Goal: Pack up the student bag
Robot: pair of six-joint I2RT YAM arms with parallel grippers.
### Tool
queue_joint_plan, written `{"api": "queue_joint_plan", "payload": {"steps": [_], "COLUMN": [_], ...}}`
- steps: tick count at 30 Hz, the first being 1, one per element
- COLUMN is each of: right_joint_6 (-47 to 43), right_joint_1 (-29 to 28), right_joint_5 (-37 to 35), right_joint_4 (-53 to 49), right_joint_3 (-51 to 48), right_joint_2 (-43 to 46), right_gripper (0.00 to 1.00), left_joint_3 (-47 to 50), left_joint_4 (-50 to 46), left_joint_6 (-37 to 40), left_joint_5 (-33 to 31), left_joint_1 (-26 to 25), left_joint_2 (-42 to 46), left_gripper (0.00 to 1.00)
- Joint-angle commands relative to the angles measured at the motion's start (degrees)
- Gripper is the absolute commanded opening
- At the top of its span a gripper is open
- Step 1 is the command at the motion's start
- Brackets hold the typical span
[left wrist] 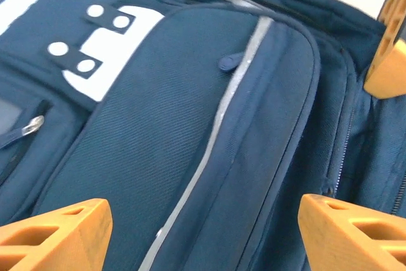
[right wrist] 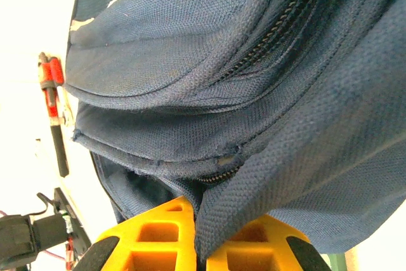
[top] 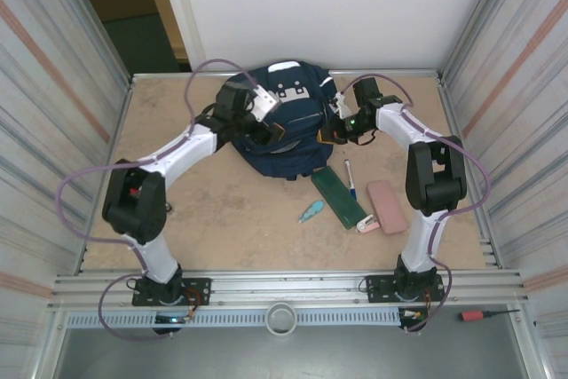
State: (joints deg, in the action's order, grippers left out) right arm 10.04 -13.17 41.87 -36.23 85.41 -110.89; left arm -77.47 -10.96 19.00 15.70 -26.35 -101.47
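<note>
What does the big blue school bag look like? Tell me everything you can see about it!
The student bag is a big navy backpack of woven fabric, lying at the far middle of the table. It has a white patch, a grey strip down its front pocket, and zips with a small metal pull. The right gripper pinches a fold of its cloth beside a zip. The left gripper hovers open over its front.
</note>
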Motion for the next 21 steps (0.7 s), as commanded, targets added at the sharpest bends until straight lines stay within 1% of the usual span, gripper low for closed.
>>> {"api": "queue_joint_plan", "payload": {"steps": [1,6,10,12,13,15,16,18,19,21], "right_joint_6": [0.75,0.59,0.66,0.93,1.01,0.94,0.94,1.32,1.69,2.89], "right_joint_1": [-0.45,-0.45,-0.45,-0.53,-0.59,-0.63,-0.56,-0.54,-0.62,-1.02], "right_joint_5": [2.08,2.25,2.39,2.36,2.34,1.9,1.3,-0.67,-2.36,-6.38], "right_joint_4": [0.64,0.63,0.72,0.89,0.9,0.68,0.63,-0.08,-0.62,-0.75], "right_joint_3": [2.13,1.96,1.96,2.04,2.05,2.05,1.88,1.7,1.54,0.4], "right_joint_2": [-0.25,-0.46,-0.71,-0.95,-1.0,-1.0,-0.87,-0.25,0.31,2.26], "right_gripper": [0.0,0.0,0.0,0.0,0.0,0.0,0.0,0.01,0.03,0.13], "left_joint_3": [-4.14,-8.66,-9.9,-11.34,-12.28,-14.19,-14.93,-15.25,-15.07,-14.34], "left_joint_4": [-6.75,-10.48,-11.36,-11.56,-11.92,-12.84,-13.36,-13.56,-13.35,-12.31], "left_joint_6": [8.23,9.43,10.66,10.48,10.67,10.72,10.41,9.25,8.1,5.08], "left_joint_5": [1.1,-0.43,-0.58,-2.53,-3.11,-3.85,-3.52,-1.41,0.22,4.69], "left_joint_1": [-1.05,-1.59,-1.86,-1.87,-1.86,-1.86,-1.86,-1.78,-1.65,-0.82], "left_joint_2": [-3.47,-8.16,-10.58,-12.22,-13.12,-14.47,-14.61,-13.7,-12.61,-9.86], "left_gripper": [0.78,0.75,0.74,0.71,0.68,0.57,0.49,0.36,0.28,0.09]}}
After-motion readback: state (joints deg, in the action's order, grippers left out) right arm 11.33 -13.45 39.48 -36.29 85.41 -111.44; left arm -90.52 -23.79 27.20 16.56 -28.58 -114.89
